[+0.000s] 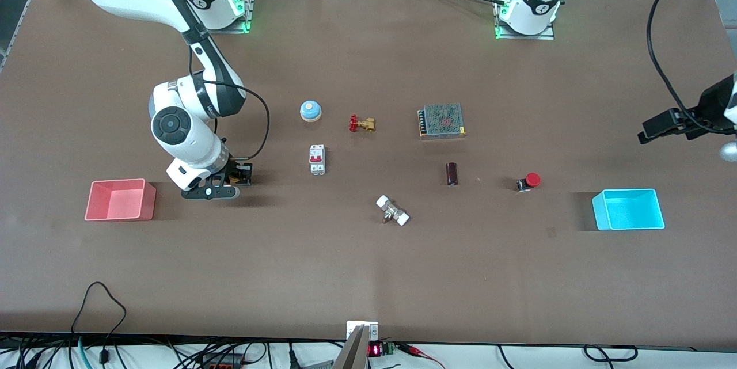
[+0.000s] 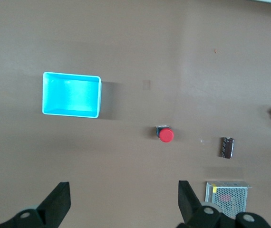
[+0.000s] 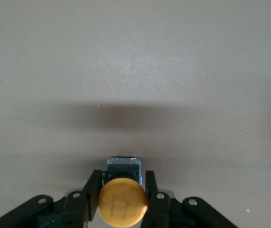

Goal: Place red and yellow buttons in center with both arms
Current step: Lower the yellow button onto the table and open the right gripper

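Yellow button [image 3: 122, 203] sits clamped between the right end effector [image 3: 122, 190] fingers.

Three buttons, red [image 1: 532, 180], yellow and blue [image 3: 122, 203]; two trays, pink [image 1: 120, 200] and cyan [image 1: 629, 209]; perhaps two valves.

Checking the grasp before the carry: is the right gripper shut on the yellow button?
Shut on it. In the right wrist view the fingers press both sides of the yellow button, inside the right gripper.

Cluttered brown table [image 1: 368, 277] (two trays [image 1: 120, 200])
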`<act>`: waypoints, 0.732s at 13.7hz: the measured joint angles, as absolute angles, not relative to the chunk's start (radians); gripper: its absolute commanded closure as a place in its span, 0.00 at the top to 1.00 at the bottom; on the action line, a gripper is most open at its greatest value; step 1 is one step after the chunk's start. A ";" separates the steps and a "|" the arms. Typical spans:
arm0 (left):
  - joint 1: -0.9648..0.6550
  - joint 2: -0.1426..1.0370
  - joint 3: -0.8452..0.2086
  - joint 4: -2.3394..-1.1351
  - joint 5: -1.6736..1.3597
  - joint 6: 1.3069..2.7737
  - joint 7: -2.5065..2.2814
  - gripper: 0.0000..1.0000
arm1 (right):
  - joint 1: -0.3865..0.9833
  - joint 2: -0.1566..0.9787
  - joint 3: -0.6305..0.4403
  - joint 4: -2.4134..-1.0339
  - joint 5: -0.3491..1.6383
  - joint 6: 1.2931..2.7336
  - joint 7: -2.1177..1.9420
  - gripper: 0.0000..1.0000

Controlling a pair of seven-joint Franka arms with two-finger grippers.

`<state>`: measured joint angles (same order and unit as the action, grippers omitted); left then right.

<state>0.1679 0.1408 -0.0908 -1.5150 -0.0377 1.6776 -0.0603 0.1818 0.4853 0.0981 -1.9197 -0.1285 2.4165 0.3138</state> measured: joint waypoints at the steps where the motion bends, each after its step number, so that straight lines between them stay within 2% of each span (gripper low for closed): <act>1: 0.173 0.136 -0.093 -1.512 -0.038 1.680 -0.060 1.00 | 0.182 0.487 0.098 -1.920 -0.128 2.417 0.314 0.48; 3: 0.175 0.124 -0.098 -1.511 -0.038 1.680 -0.060 1.00 | 0.182 0.490 0.098 -1.920 -0.129 2.419 0.314 0.49; 4: 0.175 0.121 -0.102 -1.511 -0.038 1.680 -0.060 1.00 | 0.182 0.490 0.098 -1.920 -0.129 2.420 0.314 0.53; 5: 0.175 0.120 -0.107 -1.511 -0.038 1.678 -0.061 1.00 | 0.182 0.490 0.098 -1.920 -0.129 2.421 0.314 0.64; 6: 0.174 0.120 -0.112 -1.512 -0.038 1.673 -0.061 1.00 | 0.182 0.490 0.098 -1.920 -0.129 2.422 0.314 0.68; 7: 0.174 0.120 -0.117 -1.512 -0.038 1.663 -0.061 1.00 | 0.182 0.490 0.098 -1.920 -0.129 2.422 0.314 0.79; 8: 0.174 0.119 -0.120 -1.512 -0.038 1.651 -0.061 1.00 | 0.182 0.490 0.098 -1.920 -0.129 2.423 0.314 1.00; 10: 0.174 0.117 -0.121 -1.513 -0.038 1.630 -0.060 1.00 | 0.182 0.490 0.097 -1.915 -0.129 2.429 0.314 1.00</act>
<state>0.1745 0.1170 -0.1208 -1.5131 -0.0377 1.6299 -0.0602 0.1819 0.4896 0.0970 -1.9146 -0.1288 2.4287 0.3140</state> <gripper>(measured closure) 0.000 0.251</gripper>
